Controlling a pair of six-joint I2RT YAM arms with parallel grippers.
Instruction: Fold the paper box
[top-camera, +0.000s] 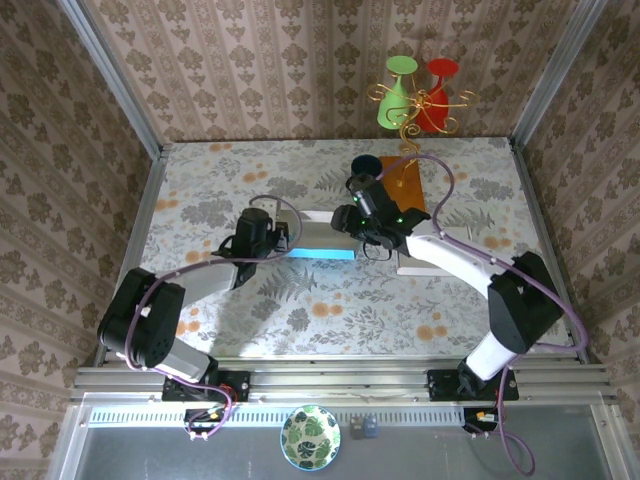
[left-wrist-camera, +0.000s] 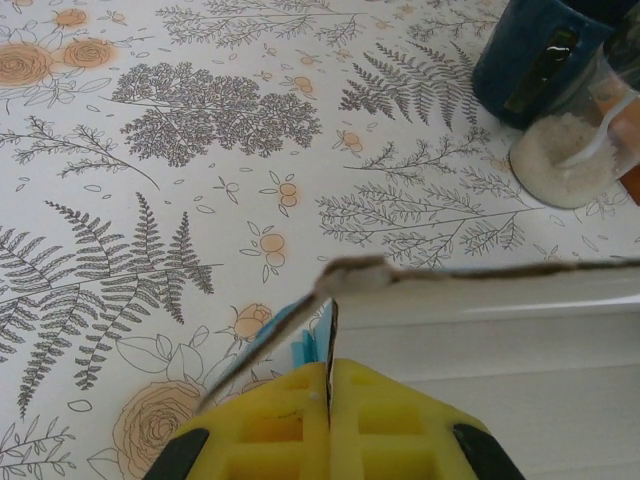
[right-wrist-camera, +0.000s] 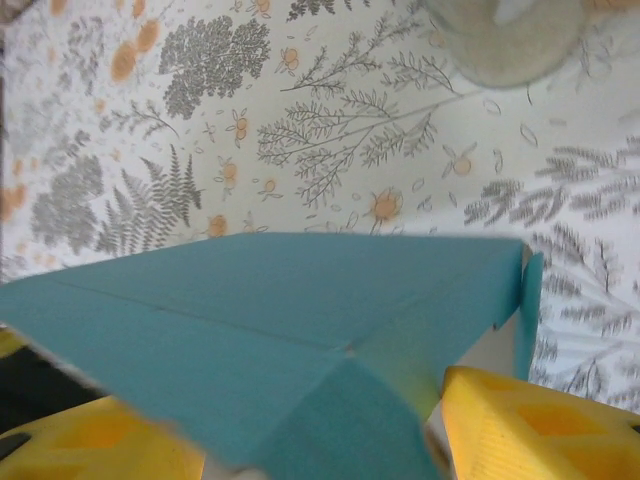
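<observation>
No readable text, labels or numbers anywhere.

From above, the paper box (top-camera: 320, 246) mostly shows between both wrists, with just its ends covered. On the left wrist camera, its edge runs off the right side. The left gripper (left-wrist-camera: 328, 378) is chopped by the bottom edge, and the dark blue cup (left-wrist-camera: 530, 55) and clear jar (left-wrist-camera: 570, 150) are clipped at the corner. Over on the right wrist, the teal panel smears into blur. The right gripper (right-wrist-camera: 290, 405) is cut off below, and whether it's touching the card is impossible to call.
</observation>
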